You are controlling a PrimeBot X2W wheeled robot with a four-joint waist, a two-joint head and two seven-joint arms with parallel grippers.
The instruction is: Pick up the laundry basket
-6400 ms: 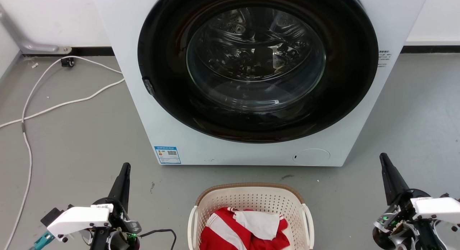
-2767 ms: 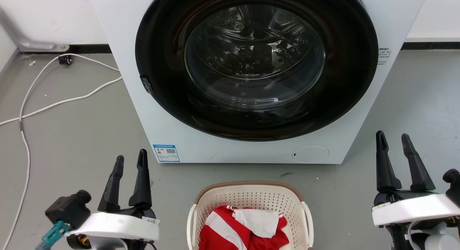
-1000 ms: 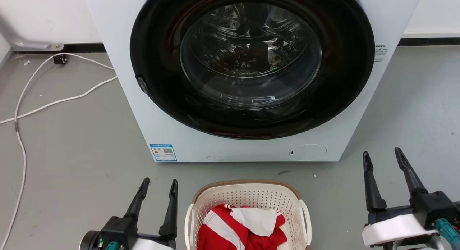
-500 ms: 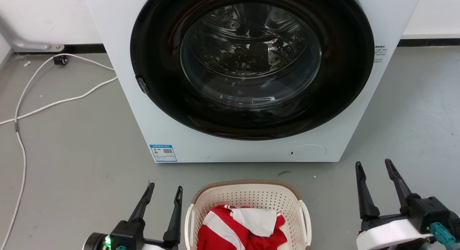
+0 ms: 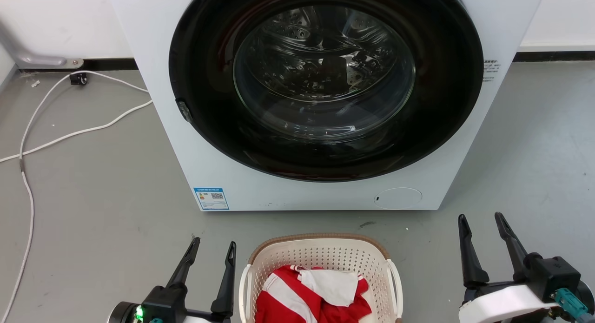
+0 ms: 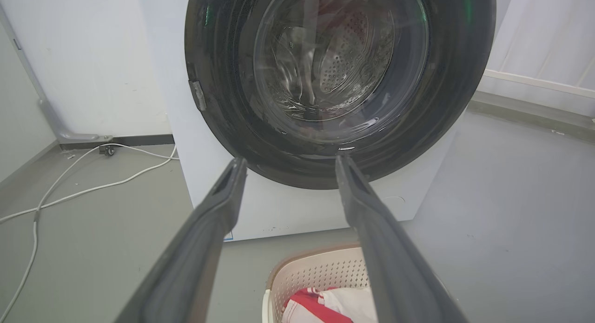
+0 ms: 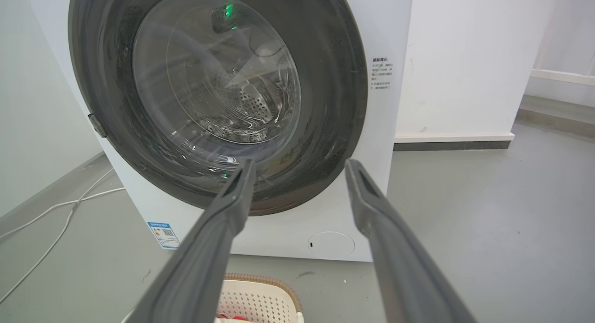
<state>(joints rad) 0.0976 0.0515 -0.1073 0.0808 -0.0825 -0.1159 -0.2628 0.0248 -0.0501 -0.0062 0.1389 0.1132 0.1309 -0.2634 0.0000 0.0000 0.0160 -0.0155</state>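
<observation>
Grey concrete floor (image 5: pixel 93 197) runs back to a white wall, and a white washing machine (image 5: pixel 288 195) stands at the floor's back edge. Its big round dark door with the glass window (image 5: pixel 325 72) is closed. A blue label (image 5: pixel 211 198) sits low on the machine's front at the left, and a round hatch (image 5: pixel 398 198) low at the right. A white cable (image 5: pixel 69 136) loops across the floor toward its back left corner.

The laundry basket (image 5: pixel 320 255) stands upright on the floor just in front of the machine, apart from it, and is cut off by the bottom of the head view. A red-and-white cloth (image 5: pixel 288 295) lies bunched inside it. The basket's brown rim and its white side handles are free of both tools.

The left tool (image 5: pixel 214 242) is beside the basket's left handle (image 5: pixel 243 288). Its two dark fingers are spread apart with nothing between them and point toward the machine. The nearer finger is close to the handle but not touching it. The right tool (image 5: pixel 479 216) is well apart from the right handle (image 5: pixel 398 286), out to the right. Its fingers are likewise spread and empty. Both wrist views show the fingers parted and aimed at the machine's door, with the basket low between them.
</observation>
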